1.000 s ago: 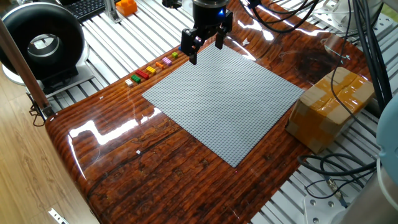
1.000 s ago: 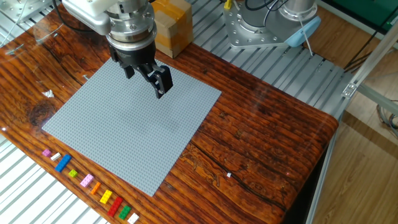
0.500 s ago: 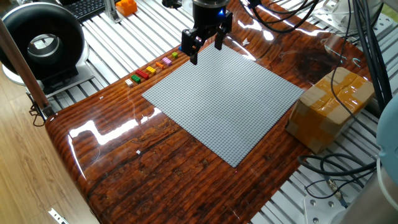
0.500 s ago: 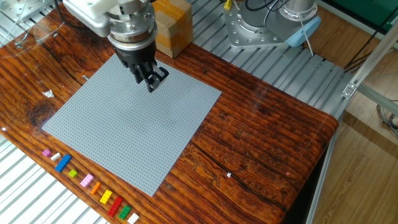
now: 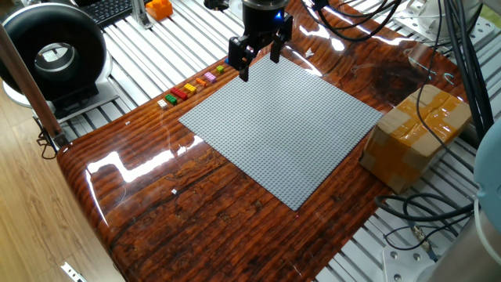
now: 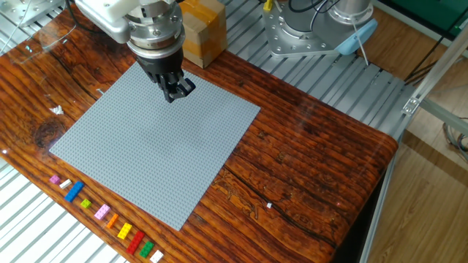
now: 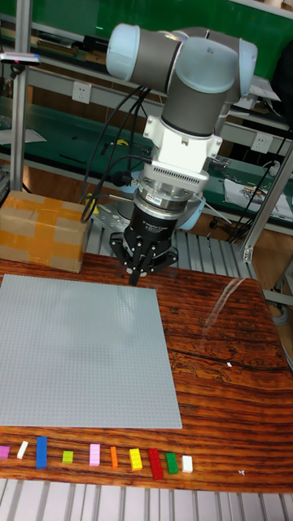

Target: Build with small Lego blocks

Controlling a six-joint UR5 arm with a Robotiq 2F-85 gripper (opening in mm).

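Observation:
The small Lego blocks (image 5: 192, 84) lie in a row on the wooden table beside the edge of the large grey baseplate (image 5: 290, 125). The same row of blocks (image 6: 102, 212) shows white, blue, green, pink, orange, yellow and red pieces (image 7: 98, 456). My gripper (image 6: 176, 93) hangs over the middle of the baseplate (image 6: 146, 146), well away from the row. In the tall view my gripper (image 7: 135, 275) has its fingertips drawn together with nothing between them. One fixed view still shows my gripper (image 5: 258, 61) with its fingers apart.
A taped cardboard box (image 5: 419, 137) stands off the plate's far side. A black round device (image 5: 51, 55) and an orange chunky object (image 5: 159, 8) sit on the slatted frame beyond the table. The arm's base (image 6: 322, 25) is bolted behind the table, with cables (image 5: 407, 211) hanging nearby.
In the other fixed view the two fingers, spread a second ago, have come together over the plate's middle. The blocks and the plate have not moved.

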